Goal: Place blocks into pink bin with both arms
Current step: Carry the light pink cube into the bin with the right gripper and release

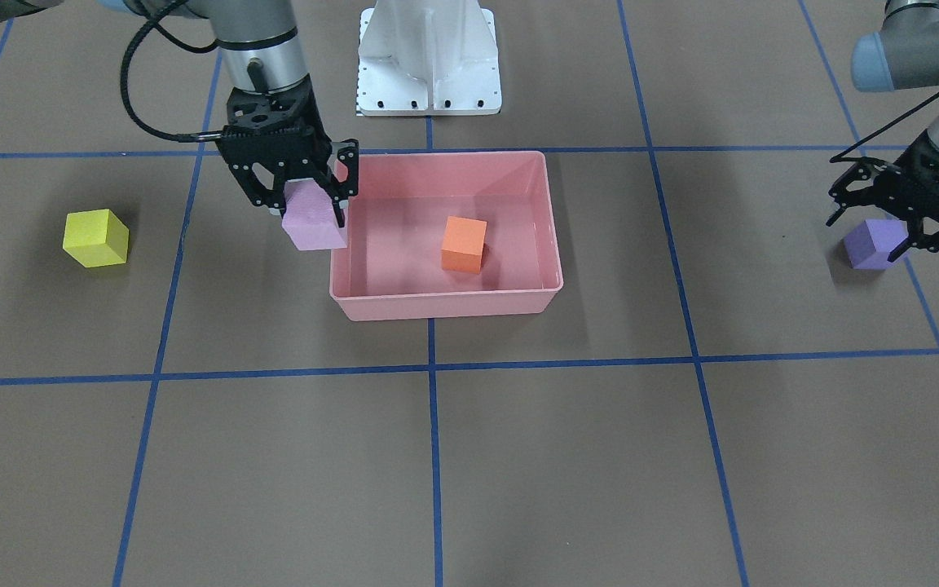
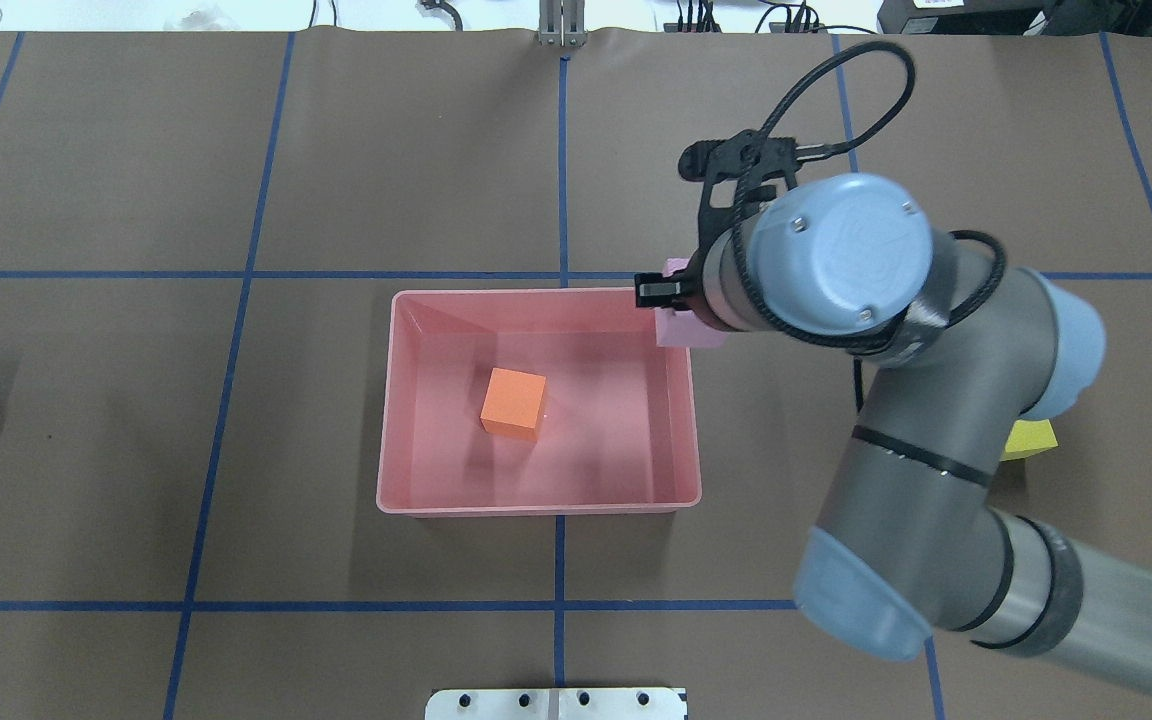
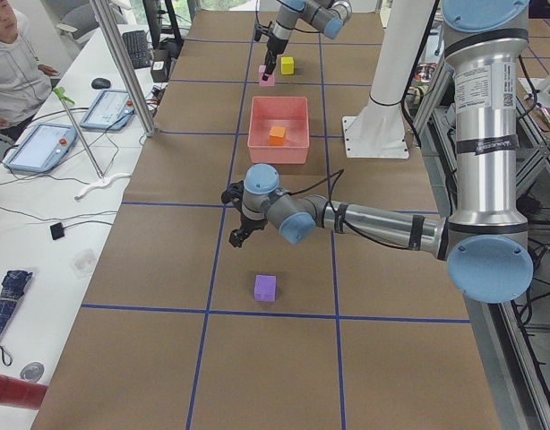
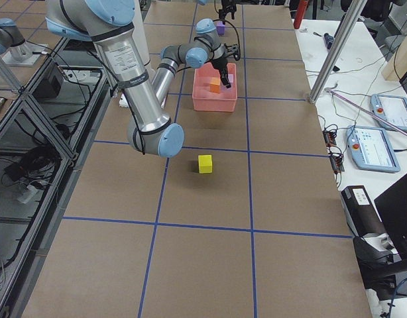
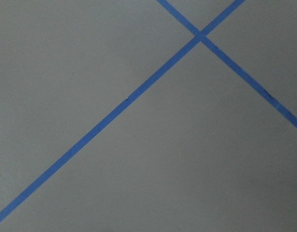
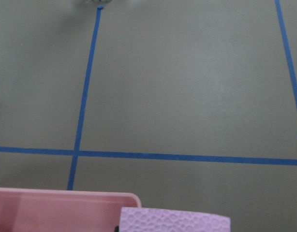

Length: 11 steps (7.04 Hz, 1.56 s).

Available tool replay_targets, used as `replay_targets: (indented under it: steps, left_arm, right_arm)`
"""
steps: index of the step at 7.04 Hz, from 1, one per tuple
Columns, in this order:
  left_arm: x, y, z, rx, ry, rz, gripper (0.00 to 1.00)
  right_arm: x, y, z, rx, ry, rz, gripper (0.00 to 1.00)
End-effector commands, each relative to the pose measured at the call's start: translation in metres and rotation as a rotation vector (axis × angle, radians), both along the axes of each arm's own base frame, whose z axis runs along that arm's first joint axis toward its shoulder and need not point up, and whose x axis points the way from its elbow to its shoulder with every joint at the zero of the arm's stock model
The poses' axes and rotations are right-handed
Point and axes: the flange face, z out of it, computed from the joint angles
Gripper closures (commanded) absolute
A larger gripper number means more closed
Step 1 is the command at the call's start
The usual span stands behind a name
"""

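Observation:
My right gripper [image 1: 312, 214] is shut on the pink-lilac block [image 1: 312, 226] and holds it above the pink bin's [image 1: 445, 306] corner rim. The block [image 2: 678, 328] sits at the bin's [image 2: 536, 500] far right corner in the overhead view, and it fills the bottom edge of the right wrist view [image 6: 175, 220]. The orange block [image 1: 464, 243] lies inside the bin. The yellow block [image 1: 95, 237] stands on the table beyond my right arm. My left gripper [image 1: 885, 231] is open and hovers above the purple block [image 1: 873, 244], which rests on the table. The left wrist view shows only table and tape.
The white base pedestal [image 1: 429, 65] stands behind the bin. Blue tape lines [image 1: 433, 367] grid the brown table. A side bench with tablets [image 3: 42, 143] and a seated person [image 3: 11, 63] runs along the table's far side, with metal posts [image 3: 123, 67].

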Motion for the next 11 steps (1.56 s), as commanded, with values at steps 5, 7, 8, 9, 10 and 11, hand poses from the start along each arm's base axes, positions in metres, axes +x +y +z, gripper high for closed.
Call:
replay_targets:
  steps: [5,7,8,9,10,11]
  left_arm:
    - [-0.069,0.047,0.084,-0.221,-0.033,-0.161,0.0]
    - [-0.081,0.081,0.099,-0.415,0.054,-0.371,0.0]
    - [-0.078,0.084,0.105,-0.483,0.125,-0.472,0.0]
    - [-0.078,0.084,0.127,-0.51,0.152,-0.515,0.0]
    - [-0.075,0.072,0.122,-0.514,0.16,-0.563,0.0]
    - [-0.067,0.061,0.117,-0.507,0.164,-0.564,0.0]
  right_arm:
    - [-0.053,0.029,-0.018,0.006,-0.003,0.067,0.01]
    - [-0.016,0.005,-0.023,-0.029,-0.044,0.044,0.01]
    - [0.004,-0.011,-0.025,-0.024,-0.049,0.031,0.01]
    - [0.023,-0.021,-0.023,-0.024,-0.054,0.017,0.01]
    - [0.036,-0.029,-0.023,-0.02,-0.055,0.009,0.01]
    - [0.037,-0.03,-0.016,-0.024,-0.045,0.009,0.01]
